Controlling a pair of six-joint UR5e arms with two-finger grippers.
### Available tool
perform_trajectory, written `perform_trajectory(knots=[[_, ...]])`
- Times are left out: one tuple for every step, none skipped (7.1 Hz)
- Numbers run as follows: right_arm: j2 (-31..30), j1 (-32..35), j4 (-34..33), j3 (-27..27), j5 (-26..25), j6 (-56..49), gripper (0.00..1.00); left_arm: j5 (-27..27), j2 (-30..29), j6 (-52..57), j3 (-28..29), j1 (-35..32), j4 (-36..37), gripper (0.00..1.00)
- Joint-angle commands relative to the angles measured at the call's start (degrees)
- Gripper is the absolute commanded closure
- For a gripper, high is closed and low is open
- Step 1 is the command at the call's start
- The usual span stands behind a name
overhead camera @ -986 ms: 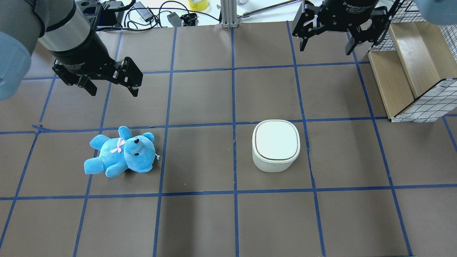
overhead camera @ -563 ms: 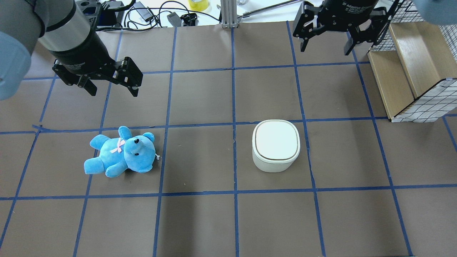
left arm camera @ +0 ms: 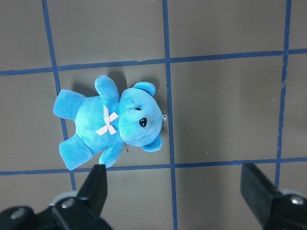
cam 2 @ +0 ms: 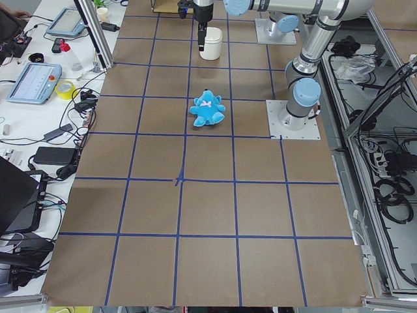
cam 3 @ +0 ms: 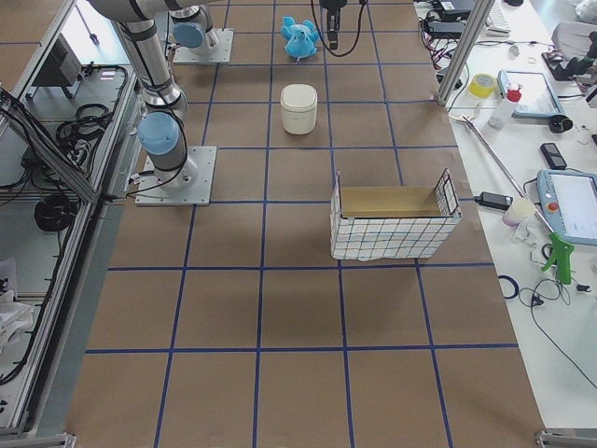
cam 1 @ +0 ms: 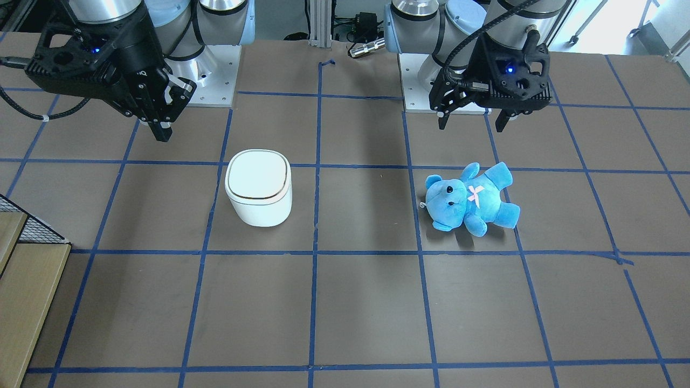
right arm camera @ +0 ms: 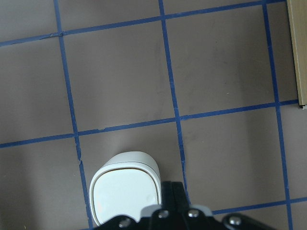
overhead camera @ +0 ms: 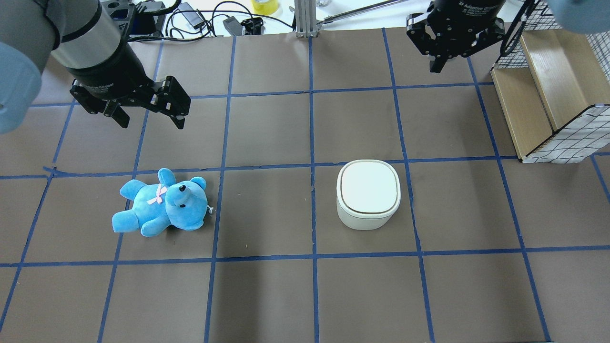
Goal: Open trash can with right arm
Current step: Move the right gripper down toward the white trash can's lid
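Observation:
The white trash can (overhead camera: 368, 188) stands right of the table's middle with its lid down; it also shows in the front view (cam 1: 257, 180) and low in the right wrist view (right arm camera: 123, 191). My right gripper (overhead camera: 436, 64) hangs high above the table's far right part, well beyond the can, with its fingers pressed together and empty. The front view (cam 1: 161, 132) and the right wrist view (right arm camera: 173, 194) show it too. My left gripper (overhead camera: 150, 121) is open and empty above the far left part, also seen in the left wrist view (left arm camera: 177, 191).
A blue teddy bear (overhead camera: 162, 202) lies on the table's left part, below the left gripper (cam 1: 471, 125). A wooden box with wire-mesh sides (overhead camera: 548, 95) stands at the far right edge. Cables and tools lie beyond the far edge.
The right gripper has shut its fingers, which stood wide open before. The left arm, the can and the bear have not moved.

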Motion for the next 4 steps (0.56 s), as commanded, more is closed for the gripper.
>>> perform_trajectory(knots=[[0.2,0.0,0.1,0.0,0.6,1.3,1.00,0.0,0.0,0.0,0.0,0.0,0.0,0.00],[0.0,0.1,0.0,0.1,0.8,1.2,1.00,0.0,0.0,0.0,0.0,0.0,0.0,0.00],[-0.2,0.9,0.3,0.4,0.9,1.3,1.00,0.0,0.0,0.0,0.0,0.0,0.0,0.00],[0.0,3.1,0.6,1.7,0.2,2.2,1.00,0.0,0.0,0.0,0.0,0.0,0.0,0.00]])
